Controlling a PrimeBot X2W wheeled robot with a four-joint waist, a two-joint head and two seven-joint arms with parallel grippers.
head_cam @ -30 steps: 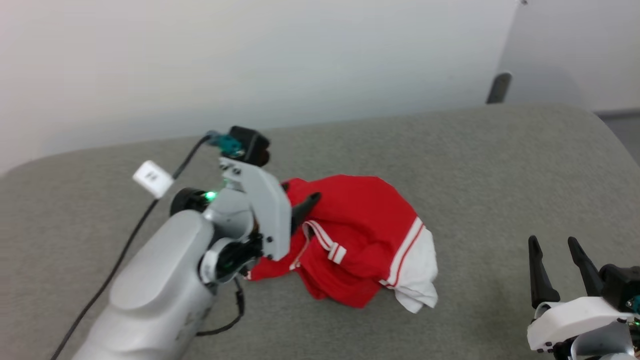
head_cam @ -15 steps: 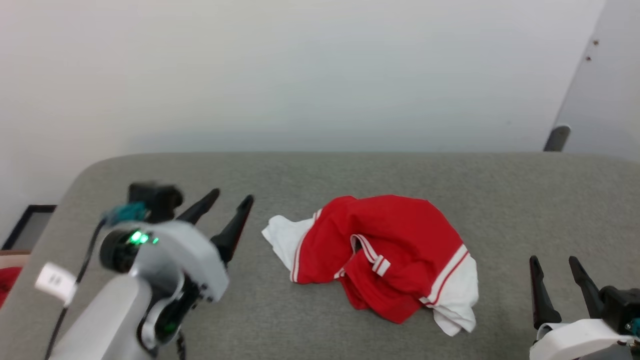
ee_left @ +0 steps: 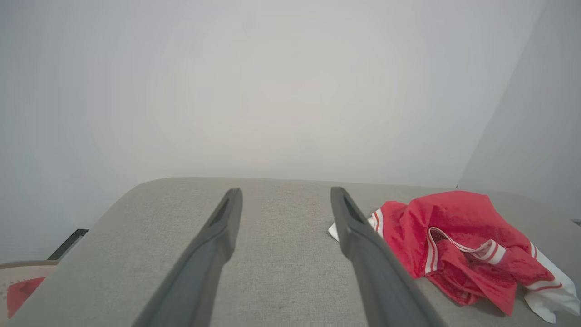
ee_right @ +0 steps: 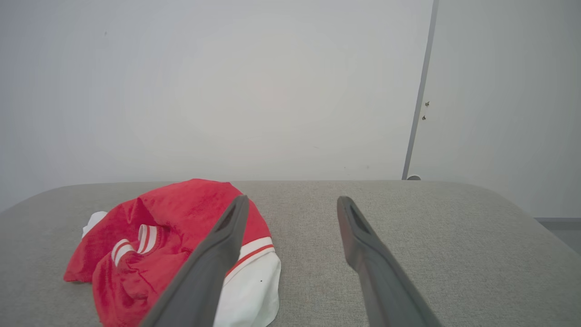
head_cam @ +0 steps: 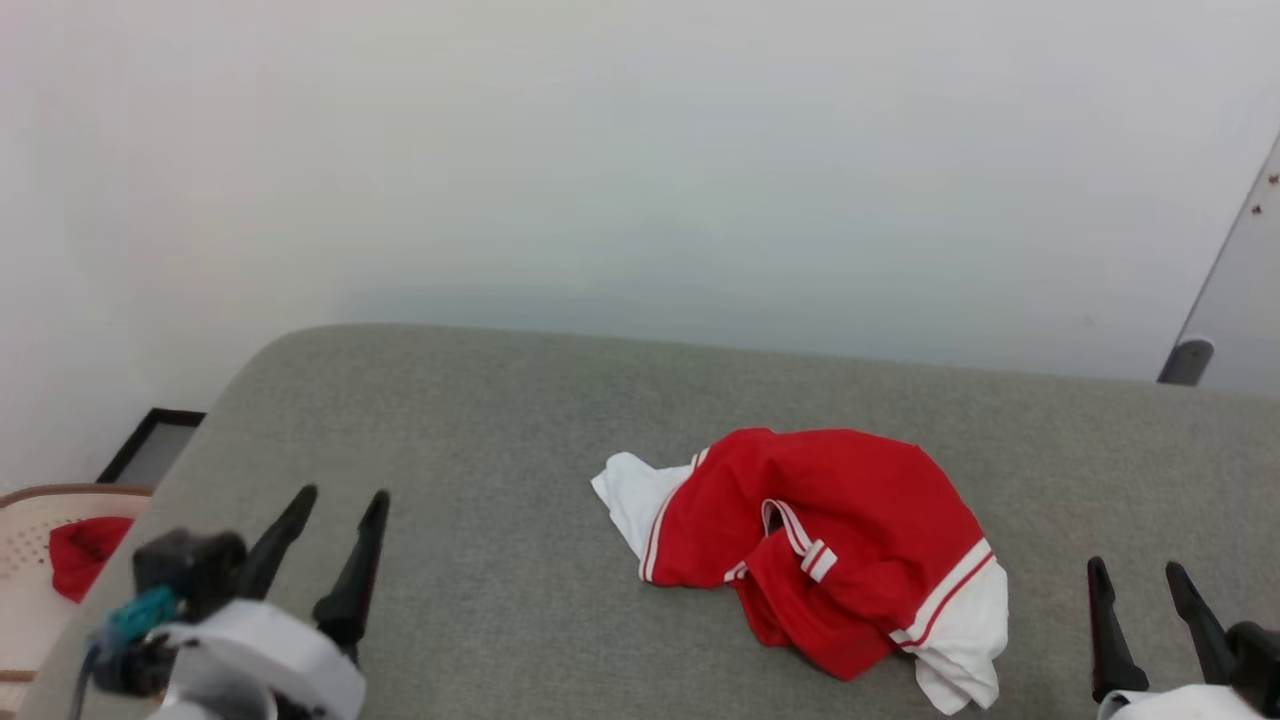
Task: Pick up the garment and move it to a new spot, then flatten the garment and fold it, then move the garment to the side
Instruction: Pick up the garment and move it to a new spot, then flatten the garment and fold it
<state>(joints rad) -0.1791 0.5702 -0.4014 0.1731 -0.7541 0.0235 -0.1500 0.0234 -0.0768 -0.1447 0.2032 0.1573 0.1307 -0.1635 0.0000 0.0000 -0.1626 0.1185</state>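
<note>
The garment (head_cam: 820,540) is seen lying crumpled in a heap on the grey counter (head_cam: 480,430), toward 4 o'clock of the head view. Its red body is bunched up, with one white sleeve spread at 9 o'clock of the heap and another white sleeve with striped trim at 5 o'clock. The left fingers (head_cam: 362,555) are held spread apart with nothing between them, at 9 o'clock of the garment and well apart from it. The right fingers (head_cam: 1103,630) are likewise spread wide and empty, at 3 o'clock of the garment, near its white sleeve but not touching it. A pale basket (head_cam: 30,520) with a red cloth (head_cam: 85,550) inside is visible at 8 o'clock, beyond the counter's edge.
</note>
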